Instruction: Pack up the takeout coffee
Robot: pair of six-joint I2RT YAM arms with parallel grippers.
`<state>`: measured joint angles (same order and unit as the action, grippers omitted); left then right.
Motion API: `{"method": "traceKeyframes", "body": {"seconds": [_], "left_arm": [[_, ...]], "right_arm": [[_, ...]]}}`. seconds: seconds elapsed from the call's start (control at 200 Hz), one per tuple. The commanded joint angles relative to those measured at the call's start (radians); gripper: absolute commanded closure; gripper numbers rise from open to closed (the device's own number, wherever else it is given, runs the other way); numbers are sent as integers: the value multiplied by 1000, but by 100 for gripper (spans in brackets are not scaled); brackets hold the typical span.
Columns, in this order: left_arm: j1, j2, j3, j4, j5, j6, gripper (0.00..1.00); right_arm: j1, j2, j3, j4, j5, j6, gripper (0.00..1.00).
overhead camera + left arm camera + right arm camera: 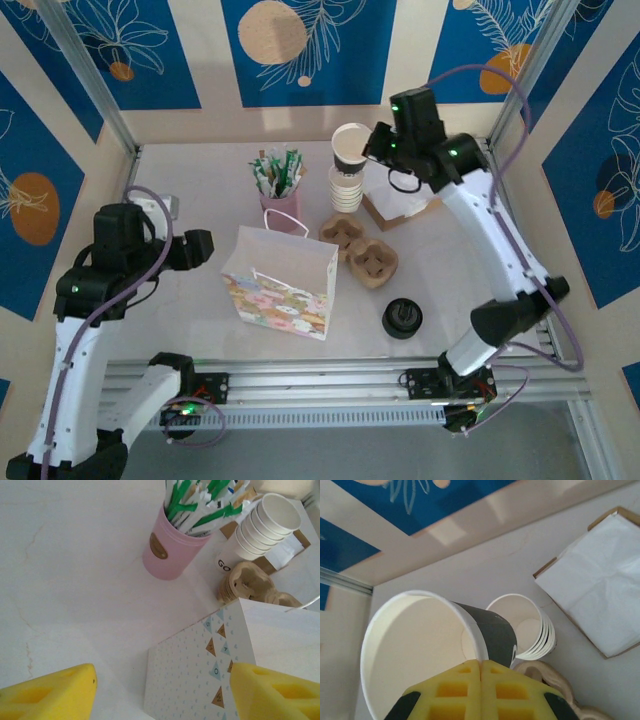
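A lidless paper cup [350, 145] with a dark band hangs tilted in the air at the far side of the table [190, 300], just above a stack of cups [346, 190]. The right gripper [480, 676] has its yellow fingers clenched on the cup's rim. To the right of the stack lies a tray of white napkins [402, 203]. A pink holder of wrapped sticks [280, 205] stands to its left. Two cardboard cup carriers [358, 250] sit nearer, beside a patterned paper bag [280, 285] standing upright mid-table. A black lid [402, 318] rests alone near the right front edge. At left, the left gripper [162, 682] hovers by the bag's left side, its fingers spread wide and grasping nothing.
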<state>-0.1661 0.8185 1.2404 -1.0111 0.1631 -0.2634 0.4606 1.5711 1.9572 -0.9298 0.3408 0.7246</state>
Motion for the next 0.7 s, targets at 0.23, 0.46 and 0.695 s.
{"method": "traceKeyframes", "body": {"seconds": [0.23,0.46,0.695], "left_arm": [[-6,-61,-17,20,-46,-50,29],[-7,-89,-44,-20,-78,-101,32],[-5,-152,-81,-63,-232,-178,34]], "right_arm": [[8,-321,-165,-201,-76,-4,100],[92,-544,-475,-261,-178,88,100],[247,-708,-801,-143,-188,176,100]]}}
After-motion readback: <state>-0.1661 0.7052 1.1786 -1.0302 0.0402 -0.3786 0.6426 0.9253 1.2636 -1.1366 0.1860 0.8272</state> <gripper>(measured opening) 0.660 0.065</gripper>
